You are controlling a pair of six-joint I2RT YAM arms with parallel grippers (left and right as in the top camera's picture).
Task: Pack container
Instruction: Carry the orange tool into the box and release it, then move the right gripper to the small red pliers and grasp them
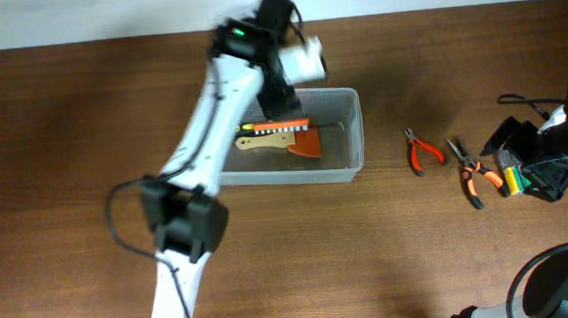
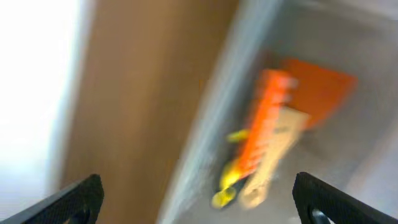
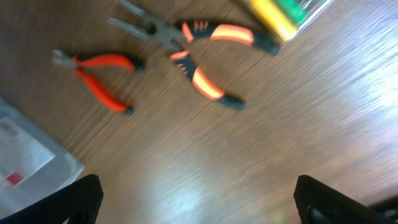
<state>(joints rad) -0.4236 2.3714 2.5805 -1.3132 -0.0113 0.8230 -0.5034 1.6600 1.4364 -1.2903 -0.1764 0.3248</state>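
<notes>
Clear container [image 1: 354, 134] at mid-table holding an orange scraper [image 1: 305, 143] and other tools, left gripper [image 2: 199, 190] over it with fingers spread wide, right gripper [image 3: 199, 190] likewise spread and empty, near red-handled pliers [image 3: 99, 78] on the wooden table [image 1: 62, 144]

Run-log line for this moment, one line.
left tool: open, above clear rectangular plastic tub | right tool: open, near red-handled pliers, orange-and-black pliers on table | packing: incomplete

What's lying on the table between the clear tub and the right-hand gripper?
Two pliers: a small red-handled pair and an orange-and-black pair, clearest in the overhead view.
</notes>
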